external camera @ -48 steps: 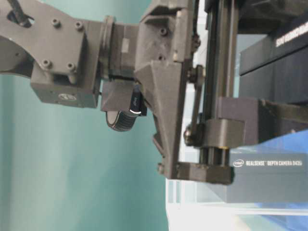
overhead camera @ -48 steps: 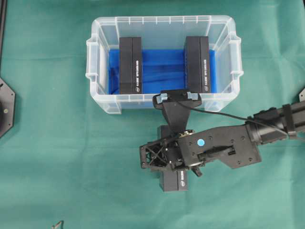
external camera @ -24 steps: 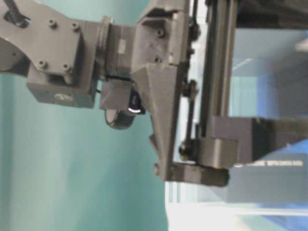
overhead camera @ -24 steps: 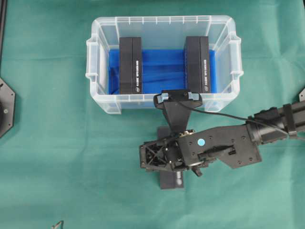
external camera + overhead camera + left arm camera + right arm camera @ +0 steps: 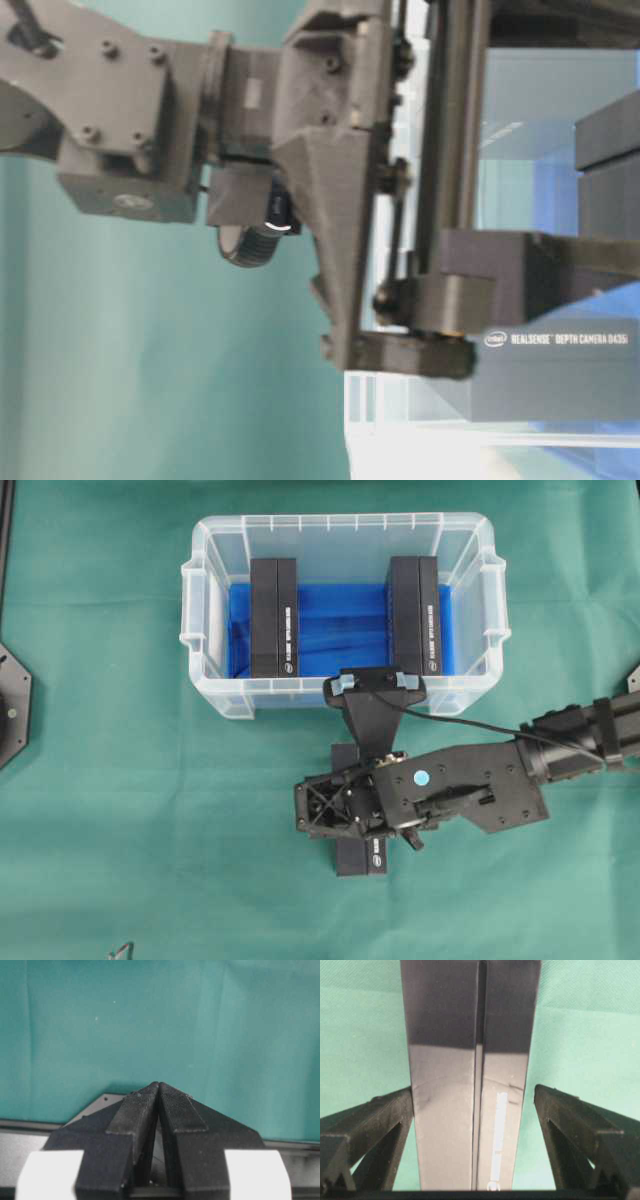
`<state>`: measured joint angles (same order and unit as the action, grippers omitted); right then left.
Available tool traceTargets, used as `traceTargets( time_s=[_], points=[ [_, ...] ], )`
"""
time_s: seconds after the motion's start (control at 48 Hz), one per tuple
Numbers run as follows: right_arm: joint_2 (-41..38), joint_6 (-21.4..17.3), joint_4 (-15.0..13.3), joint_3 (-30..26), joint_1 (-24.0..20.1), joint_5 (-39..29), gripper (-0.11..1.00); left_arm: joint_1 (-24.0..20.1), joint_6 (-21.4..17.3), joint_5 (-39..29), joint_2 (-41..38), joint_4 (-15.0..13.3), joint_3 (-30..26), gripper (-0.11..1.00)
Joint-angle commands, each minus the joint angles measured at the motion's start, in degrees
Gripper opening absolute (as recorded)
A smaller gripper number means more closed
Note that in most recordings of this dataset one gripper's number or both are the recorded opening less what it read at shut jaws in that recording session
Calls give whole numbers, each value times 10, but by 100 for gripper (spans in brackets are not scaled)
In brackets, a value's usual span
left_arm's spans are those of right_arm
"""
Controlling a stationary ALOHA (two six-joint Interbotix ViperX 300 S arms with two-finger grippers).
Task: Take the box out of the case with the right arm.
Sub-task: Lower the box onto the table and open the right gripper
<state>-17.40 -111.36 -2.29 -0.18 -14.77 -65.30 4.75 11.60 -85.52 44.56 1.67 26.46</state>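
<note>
Box (image 5: 361,855) lies flat on the green counter (image 5: 120,810), outside the case (image 5: 200,630) and just in front of its near wall. It sits directly under the right gripper (image 5: 475,1160), between the spread fingers (image 5: 375,1120), which stand clear of its sides, so it's released. Long axis runs toward the case. Right arm (image 5: 560,742) reaches in from the right, wrist pointing down. Left gripper (image 5: 159,1091) closed, empty, well apart. Two more boxes (image 5: 274,618) remain in the case.

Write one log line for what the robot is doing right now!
right end effector: open, straddling box | box: flat on green cloth, outside tub | tub: two boxes inside | left end effector: shut, idle
</note>
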Motion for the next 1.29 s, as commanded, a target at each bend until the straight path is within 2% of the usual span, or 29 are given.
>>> traceTargets(
  time_s=[0.0, 0.355, 0.751, 0.98, 1.272],
  points=[
    [40, -1, -4, -30, 1, -28, 89, -2, 1, 3, -2, 1, -14, 0],
    [66, 6, -31, -118, 4, -174, 89, -2, 1, 2, -2, 1, -14, 0],
    [69, 27, -30, -116, 9, -168, 88, -2, 1, 3, -1, 1, -14, 0],
    [111, 23, -21, -55, 0, -161, 88, -2, 3, 1, -1, 1, -14, 0],
    [224, -9, -19, 62, -28, -160, 88, -2, 1, 1, 0, 1, -14, 0]
  ],
)
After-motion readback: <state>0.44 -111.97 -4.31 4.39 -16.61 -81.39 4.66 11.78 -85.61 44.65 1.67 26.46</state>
